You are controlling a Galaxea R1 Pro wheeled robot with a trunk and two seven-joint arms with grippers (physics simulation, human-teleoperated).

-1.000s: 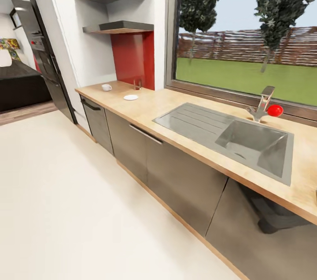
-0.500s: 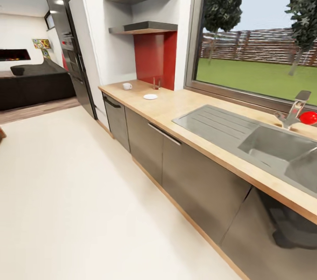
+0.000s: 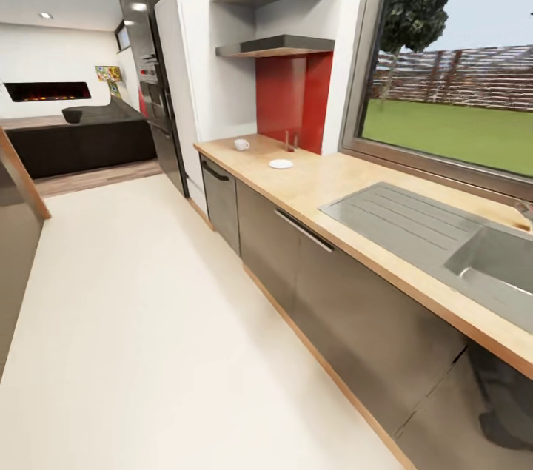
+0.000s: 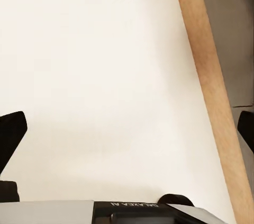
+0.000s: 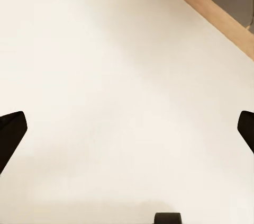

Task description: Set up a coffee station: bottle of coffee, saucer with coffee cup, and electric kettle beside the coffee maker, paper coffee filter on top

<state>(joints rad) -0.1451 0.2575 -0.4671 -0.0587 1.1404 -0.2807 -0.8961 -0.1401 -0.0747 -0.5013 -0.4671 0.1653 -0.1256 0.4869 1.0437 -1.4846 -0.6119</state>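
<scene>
Camera swung left; white saucer (image 3: pixel 280 164) flat.

Upside-down "GALAXEA AI" on left gripper (image 4: pixel 127 128) housing

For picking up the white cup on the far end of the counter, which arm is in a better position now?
Neither yet, slightly the right. The cup and saucer sit far ahead on the counter, which runs along the robot's right. Both the left gripper and the right gripper are open over bare floor.

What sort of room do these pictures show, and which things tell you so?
A home kitchen, open to a lounge: a long countertop with a sink, grey cabinet fronts, and a coffee cup and saucer.
</scene>
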